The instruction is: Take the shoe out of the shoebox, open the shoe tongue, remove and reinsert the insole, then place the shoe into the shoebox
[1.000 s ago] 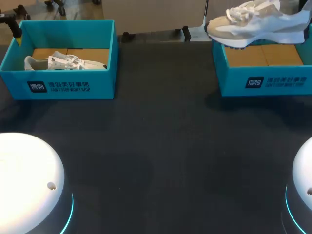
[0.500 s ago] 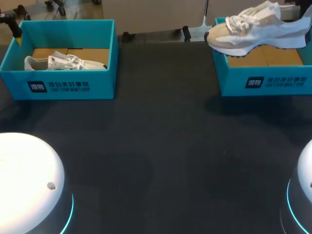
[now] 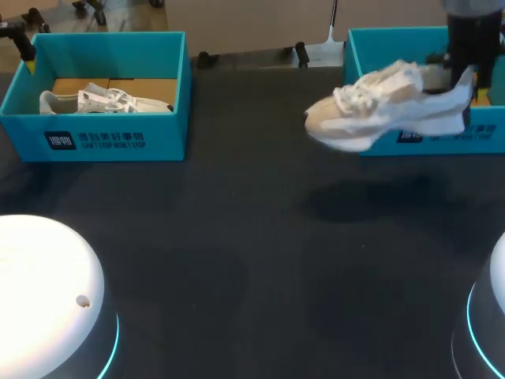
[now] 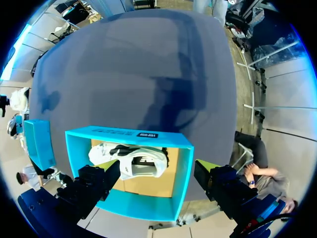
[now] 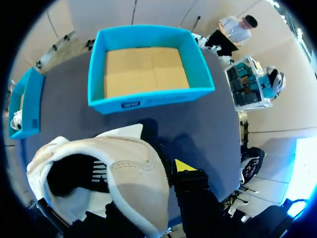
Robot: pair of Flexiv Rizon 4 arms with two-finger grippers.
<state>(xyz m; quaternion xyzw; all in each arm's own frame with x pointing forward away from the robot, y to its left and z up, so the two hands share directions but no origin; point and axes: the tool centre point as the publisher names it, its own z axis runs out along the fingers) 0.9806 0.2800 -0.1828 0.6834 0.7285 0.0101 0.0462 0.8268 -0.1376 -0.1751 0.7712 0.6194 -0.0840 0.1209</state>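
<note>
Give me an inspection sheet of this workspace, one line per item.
Surface: dark table, no marks seen.
Job's things: held shoe hangs above the table in front of the right box, toe toward the middle; the right box shows only its cardboard floor; second shoe lies in the left box.
Clutter: nothing seen.
Grippers: right gripper shut on the held shoe's heel; left gripper open, over the left box.
Cables: nothing seen.
Surroundings: nothing reaches over the table.
</note>
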